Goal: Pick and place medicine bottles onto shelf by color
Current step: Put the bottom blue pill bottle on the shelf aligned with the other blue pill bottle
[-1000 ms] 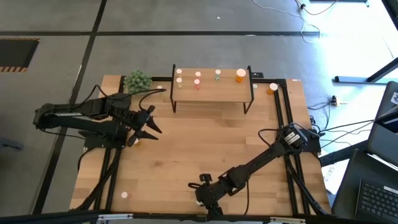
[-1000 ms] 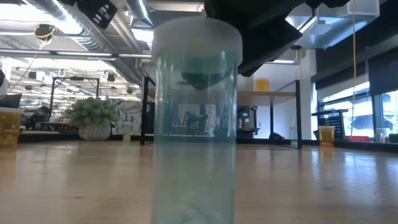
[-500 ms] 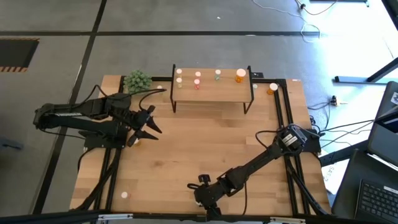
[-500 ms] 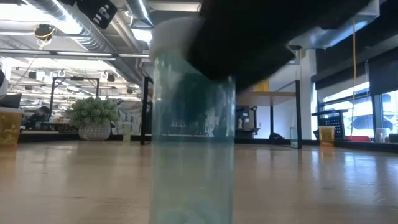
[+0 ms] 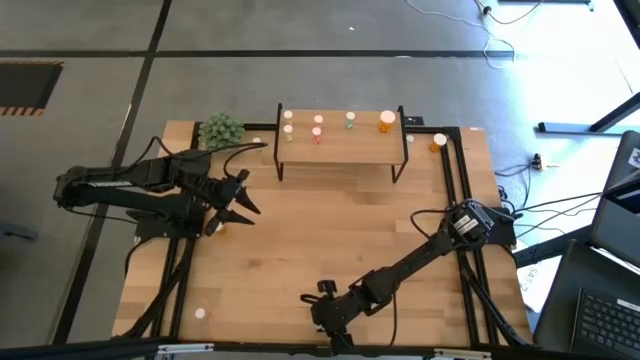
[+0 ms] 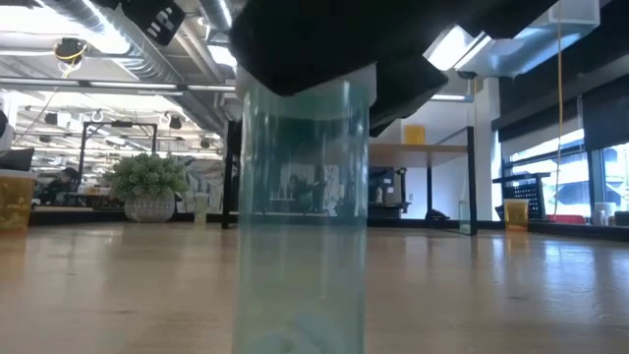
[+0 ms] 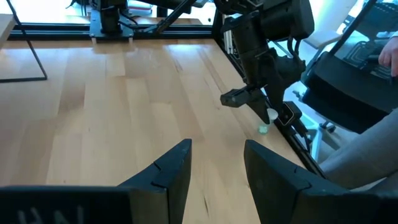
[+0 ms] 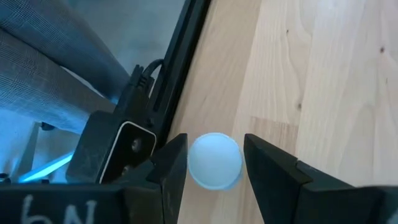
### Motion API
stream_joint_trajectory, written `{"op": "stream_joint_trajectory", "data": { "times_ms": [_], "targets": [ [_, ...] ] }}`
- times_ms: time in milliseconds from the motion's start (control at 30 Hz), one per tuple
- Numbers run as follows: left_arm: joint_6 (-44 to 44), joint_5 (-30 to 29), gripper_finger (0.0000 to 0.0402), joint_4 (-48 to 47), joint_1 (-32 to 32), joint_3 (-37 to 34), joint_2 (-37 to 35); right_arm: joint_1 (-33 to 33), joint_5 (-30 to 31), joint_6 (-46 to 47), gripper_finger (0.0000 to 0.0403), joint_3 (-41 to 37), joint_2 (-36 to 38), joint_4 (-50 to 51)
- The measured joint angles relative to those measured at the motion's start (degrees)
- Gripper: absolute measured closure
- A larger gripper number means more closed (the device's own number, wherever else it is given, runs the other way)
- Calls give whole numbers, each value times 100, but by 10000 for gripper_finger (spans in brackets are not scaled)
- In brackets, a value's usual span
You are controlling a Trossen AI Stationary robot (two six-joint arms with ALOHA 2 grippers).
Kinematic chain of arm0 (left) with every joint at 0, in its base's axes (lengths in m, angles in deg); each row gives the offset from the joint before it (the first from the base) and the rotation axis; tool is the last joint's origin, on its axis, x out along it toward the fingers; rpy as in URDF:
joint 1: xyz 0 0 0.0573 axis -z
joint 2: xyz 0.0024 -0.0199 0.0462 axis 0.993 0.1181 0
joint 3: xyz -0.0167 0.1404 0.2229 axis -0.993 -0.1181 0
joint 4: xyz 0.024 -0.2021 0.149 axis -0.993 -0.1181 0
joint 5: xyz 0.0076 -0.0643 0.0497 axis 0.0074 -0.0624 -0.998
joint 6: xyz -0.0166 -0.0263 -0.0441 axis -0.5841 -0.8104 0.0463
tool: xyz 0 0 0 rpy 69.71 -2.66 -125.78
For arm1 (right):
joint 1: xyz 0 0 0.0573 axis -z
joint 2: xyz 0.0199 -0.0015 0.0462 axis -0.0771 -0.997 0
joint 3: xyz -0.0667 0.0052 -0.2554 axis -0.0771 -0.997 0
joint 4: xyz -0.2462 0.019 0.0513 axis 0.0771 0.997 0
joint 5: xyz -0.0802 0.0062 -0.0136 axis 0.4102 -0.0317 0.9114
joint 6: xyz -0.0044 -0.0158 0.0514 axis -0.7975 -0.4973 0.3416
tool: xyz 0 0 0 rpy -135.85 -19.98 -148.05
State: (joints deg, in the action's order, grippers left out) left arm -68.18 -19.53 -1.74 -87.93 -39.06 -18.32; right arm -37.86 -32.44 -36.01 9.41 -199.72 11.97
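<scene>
Now my right gripper (image 8: 214, 163) straddles a green bottle (image 6: 303, 211) standing far in front of the shelf (image 5: 340, 147), fingers half-spread beside its pale cap, not clearly pinching. My left gripper (image 5: 243, 205) waits partly spread, left of the shelf.

Right end effector (image 8: 214, 163) astride, left (image 7: 217, 174) parted.

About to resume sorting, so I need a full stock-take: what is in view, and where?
shelf: one, light wood, table's back edge
bottles on shelf: six; two yellowish, two pink, one green, one larger orange
green bottle: one, pale cap, front edge
orange bottle: one, right of shelf
pale bottle: one, front left
plant ball: one, green, left of shelf
left claw: open, empty, left side
right claw: over the green bottle
</scene>
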Motion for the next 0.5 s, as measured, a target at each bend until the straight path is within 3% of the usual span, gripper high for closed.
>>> {"op": "stream_joint_trajectory", "data": {
  "times_ms": [500],
  "targets": [
    [0, 0, 260, 0, 0, 0, 0, -1, 0, 206, 282, 0, 0, -9]
  ]
}}
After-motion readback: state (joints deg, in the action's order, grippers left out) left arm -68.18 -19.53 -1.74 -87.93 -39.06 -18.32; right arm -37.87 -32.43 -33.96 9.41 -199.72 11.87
